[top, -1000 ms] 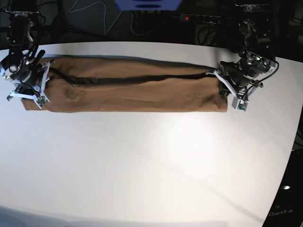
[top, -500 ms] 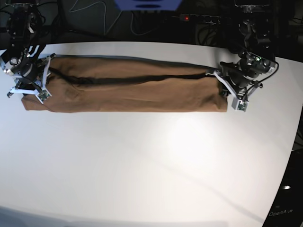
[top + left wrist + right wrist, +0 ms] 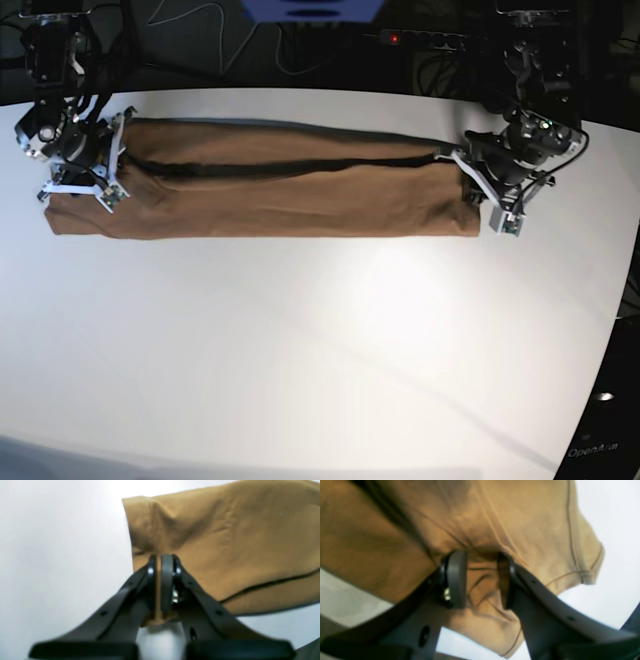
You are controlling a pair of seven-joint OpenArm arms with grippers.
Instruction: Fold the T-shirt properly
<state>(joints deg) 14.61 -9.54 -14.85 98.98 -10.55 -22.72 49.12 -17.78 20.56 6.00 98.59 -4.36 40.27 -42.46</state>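
**T-shirt in long strip, both ends at the grippers**

Plain tan-brown soft thin-fabric T-shirt [image 3: 270, 190] lies flat on the white matte tabletop [image 3: 320, 340], folded lengthwise into a long narrow band running across the far part of the table. A dark seam/fold line runs along the band's length, w/ the far flap overlapping the near one. No print visible; can't make out a tag.

Left gripper [image 3: 158, 580] (black plastic fingers, on the base view's right) sits at the band's right end [image 3: 478, 190]. Wrist view: fingers pressed together w/ only a thin strip of tan cloth btwn them, so it's pinching the shirt edge just beside the hemmed corner. Fabric there is lightly wrinkled around the pinch, rest lies smooth.

Right gripper [image 3: 480, 580] (same black fingers, base view's left) is at the other end [image 3: 85, 165]. Wrist view: fingers partly spread, bunched fabric w/ creases sits btwn the pads. Cloth lies beneath and around the fingertips, stitched sleeve hem visible off to one side. Can't tell if the pads actually clamp the cloth or just straddle it; view is blurry.

Behind the table: dark bg w/ cables and a power strip [image 3: 420, 40] w/ a red light.
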